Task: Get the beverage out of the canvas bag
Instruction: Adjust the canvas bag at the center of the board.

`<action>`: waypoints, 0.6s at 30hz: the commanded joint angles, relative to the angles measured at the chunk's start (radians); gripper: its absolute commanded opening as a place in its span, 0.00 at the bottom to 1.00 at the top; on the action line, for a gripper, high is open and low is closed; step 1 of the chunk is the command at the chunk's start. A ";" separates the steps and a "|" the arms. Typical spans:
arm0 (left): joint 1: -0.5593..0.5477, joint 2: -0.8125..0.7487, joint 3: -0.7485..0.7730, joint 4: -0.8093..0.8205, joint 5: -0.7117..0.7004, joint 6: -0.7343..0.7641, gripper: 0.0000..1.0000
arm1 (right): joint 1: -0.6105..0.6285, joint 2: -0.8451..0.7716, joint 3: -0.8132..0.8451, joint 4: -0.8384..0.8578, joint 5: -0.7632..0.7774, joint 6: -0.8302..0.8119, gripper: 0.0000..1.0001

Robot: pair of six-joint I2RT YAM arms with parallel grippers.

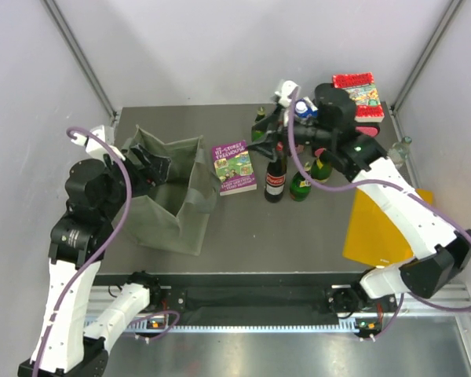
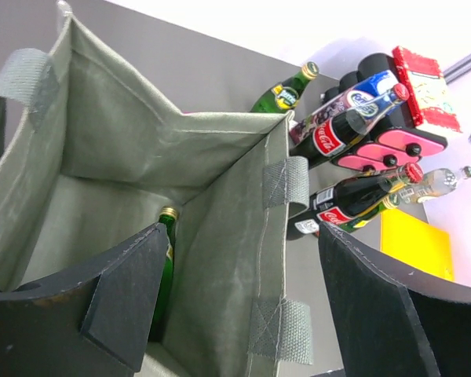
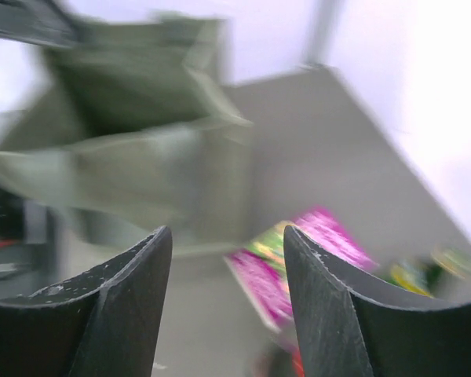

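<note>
The olive canvas bag (image 1: 169, 192) stands open at the table's left; it also shows in the left wrist view (image 2: 220, 236) and, blurred, in the right wrist view (image 3: 133, 149). A green bottle with a gold cap (image 2: 167, 251) stands inside it, partly hidden by one finger. My left gripper (image 1: 147, 166) (image 2: 243, 243) is open over the bag's mouth, both fingers above the inside. My right gripper (image 1: 273, 124) (image 3: 228, 243) is open and empty, above the bottles right of the bag.
A purple book (image 1: 234, 166) lies right of the bag. A cola bottle (image 1: 275, 177) and green bottles (image 1: 301, 185) stand beside it. A red book (image 1: 359, 96) lies back right, with a yellow sheet (image 1: 381, 224) and a clear bottle (image 1: 401, 149) at the right.
</note>
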 commanded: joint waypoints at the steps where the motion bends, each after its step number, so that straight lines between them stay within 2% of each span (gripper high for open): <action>1: -0.002 -0.011 0.065 -0.039 -0.055 0.005 0.82 | 0.136 0.071 0.085 -0.033 -0.111 0.152 0.60; 7: -0.002 -0.051 0.064 -0.055 -0.081 0.010 0.82 | 0.258 0.186 0.137 -0.021 -0.112 0.327 0.71; 10: -0.002 -0.085 0.062 -0.077 -0.125 0.016 0.82 | 0.289 0.234 0.154 0.011 -0.043 0.433 0.80; 14: -0.003 -0.117 0.062 -0.092 -0.196 0.045 0.83 | 0.327 0.266 0.176 0.063 0.067 0.513 1.00; 18: -0.003 -0.103 0.065 -0.104 -0.221 0.079 0.83 | 0.338 0.307 0.211 0.056 0.125 0.655 0.99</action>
